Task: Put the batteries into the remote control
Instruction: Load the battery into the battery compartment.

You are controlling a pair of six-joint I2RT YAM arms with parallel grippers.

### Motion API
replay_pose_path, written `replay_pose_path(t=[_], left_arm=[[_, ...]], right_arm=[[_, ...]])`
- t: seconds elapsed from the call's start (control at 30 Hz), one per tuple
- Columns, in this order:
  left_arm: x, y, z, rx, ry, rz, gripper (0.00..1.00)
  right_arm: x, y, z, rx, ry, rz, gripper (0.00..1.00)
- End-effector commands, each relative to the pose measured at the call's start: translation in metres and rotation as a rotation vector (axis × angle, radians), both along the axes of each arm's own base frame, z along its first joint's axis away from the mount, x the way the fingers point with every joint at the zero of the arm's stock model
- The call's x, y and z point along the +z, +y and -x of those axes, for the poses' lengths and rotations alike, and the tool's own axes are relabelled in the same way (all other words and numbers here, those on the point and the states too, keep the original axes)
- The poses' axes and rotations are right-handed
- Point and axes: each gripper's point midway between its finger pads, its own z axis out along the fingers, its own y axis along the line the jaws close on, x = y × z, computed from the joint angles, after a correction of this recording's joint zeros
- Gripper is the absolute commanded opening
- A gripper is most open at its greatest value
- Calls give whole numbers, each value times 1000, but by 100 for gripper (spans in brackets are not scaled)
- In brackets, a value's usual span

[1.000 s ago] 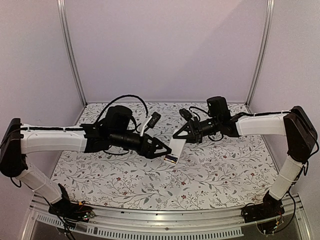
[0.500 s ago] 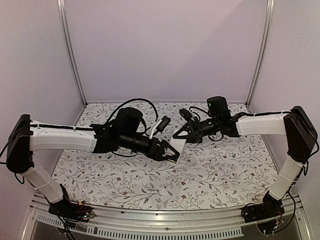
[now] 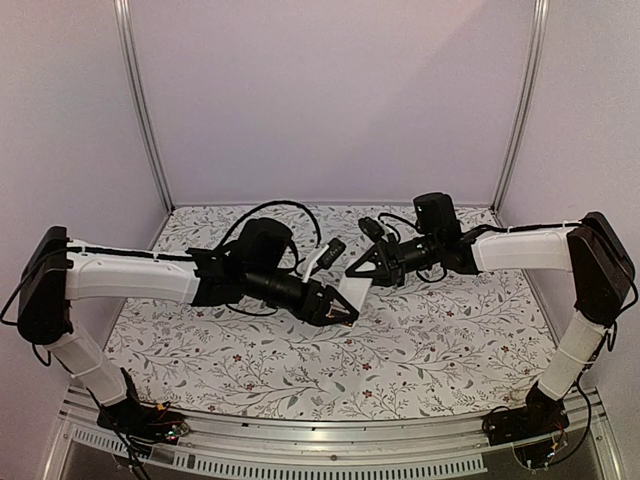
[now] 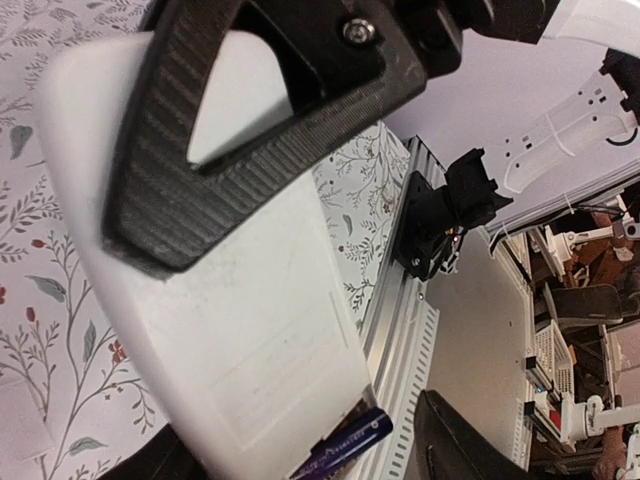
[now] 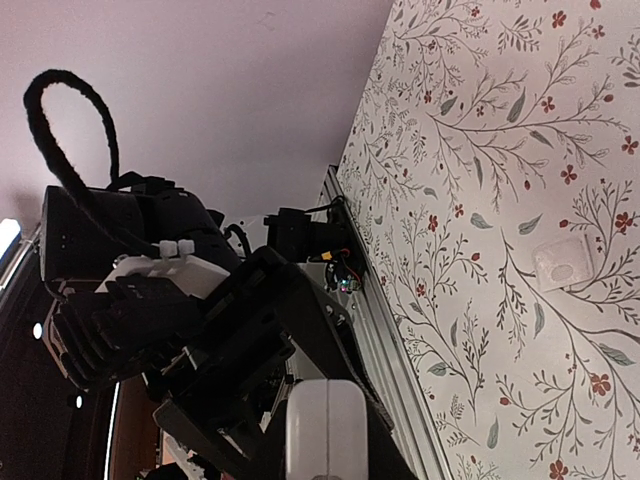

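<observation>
Our left gripper (image 3: 345,312) does not yet clasp the slim, glossy purple battery (image 4: 345,444), its print unreadable, at the smooth white remote control's (image 4: 250,330) near end. Our right gripper's (image 3: 358,275) ribbed black fingers (image 4: 200,170) clamp that remote above the floral cloth (image 3: 250,370).

White shells cover the long links of the left arm (image 3: 125,276) and right arm (image 3: 520,248); joints and wrists are black. Black cables (image 5: 62,76) loop overhead. The right tool (image 3: 352,274) has a ribbed black triangular finger (image 4: 250,195) (one silver screw (image 4: 357,31)).
</observation>
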Motion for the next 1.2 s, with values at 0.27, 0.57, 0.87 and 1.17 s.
replay_pose_path(t=[0.27, 0.57, 0.87, 1.17], left_arm=[[1, -5, 3, -31, -4, 3, 48], [-4, 1, 1, -33, 21, 21, 35], [3, 11, -1, -40, 3, 47, 55], [0, 26, -3, -40, 59, 92, 42]], right_arm=[[21, 1, -4, -1, -50, -42, 0], [31, 0, 0, 9, -70, -76, 0], [37, -1, 2, 13, -84, -95, 0], [38, -2, 3, 16, -94, -102, 0]])
